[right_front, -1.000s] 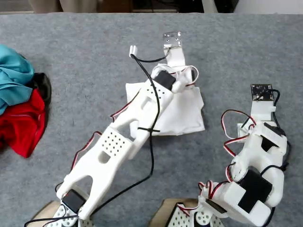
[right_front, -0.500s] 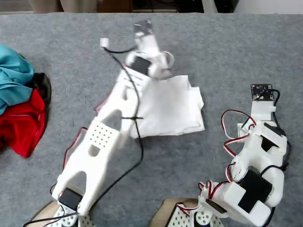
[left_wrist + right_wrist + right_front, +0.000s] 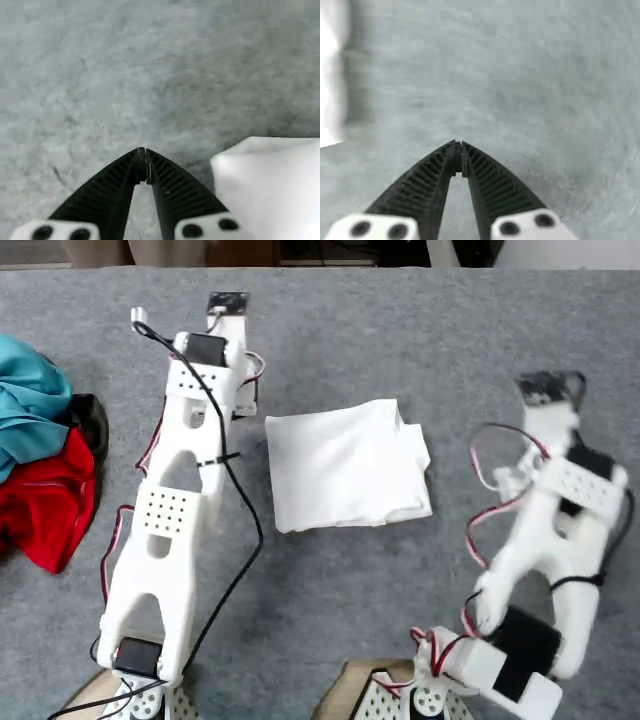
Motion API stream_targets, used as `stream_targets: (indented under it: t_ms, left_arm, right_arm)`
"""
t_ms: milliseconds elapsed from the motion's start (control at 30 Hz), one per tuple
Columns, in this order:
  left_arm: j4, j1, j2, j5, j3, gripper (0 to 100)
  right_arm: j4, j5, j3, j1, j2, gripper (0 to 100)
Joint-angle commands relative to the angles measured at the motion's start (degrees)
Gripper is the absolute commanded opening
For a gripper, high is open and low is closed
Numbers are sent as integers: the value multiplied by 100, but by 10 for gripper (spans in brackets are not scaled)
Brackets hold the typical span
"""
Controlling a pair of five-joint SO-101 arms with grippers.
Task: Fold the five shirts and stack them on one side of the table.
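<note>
A folded white shirt point(image 3: 347, 465) lies flat in the middle of the grey table; its corner point(image 3: 272, 185) shows in the left wrist view and a white edge point(image 3: 331, 75) in the right wrist view. My left gripper point(image 3: 226, 306) sits left of the shirt, towards the far edge, shut with nothing in it point(image 3: 141, 162). My right gripper point(image 3: 545, 388) is right of the shirt, shut and empty point(image 3: 457, 152). A heap of unfolded shirts lies at the left edge: teal point(image 3: 28, 405), black point(image 3: 88, 418) and red point(image 3: 48, 502).
The grey felt table top point(image 3: 470, 330) has free room behind and in front of the white shirt. Both arm bases point(image 3: 400, 695) stand at the near edge. Dark furniture legs line the far edge.
My left arm lifted off the white shirt and swung left, away from it. The right arm unfolded and stretched towards the far side. The shirt stayed flat.
</note>
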Motion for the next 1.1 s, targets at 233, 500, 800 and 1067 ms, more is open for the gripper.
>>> stream_targets:
  t_ms: [233,500,800,1067]
  left_arm:
    - [62,475,-2220,105,2145,19]
    - [-967,695,-1868,193,3059,19]
    - [-1442,422,-884,519,2593,19]
    - [-765,413,-558,519,1459,19]
  right_arm:
    - [580,-1046,-163,-2580,-1420,8]
    - [-1011,-1037,532,-2668,101,8]
    - [-1521,-1020,215,-1675,1789,8]
    - [-1152,-879,-110,-1666,1640,8]
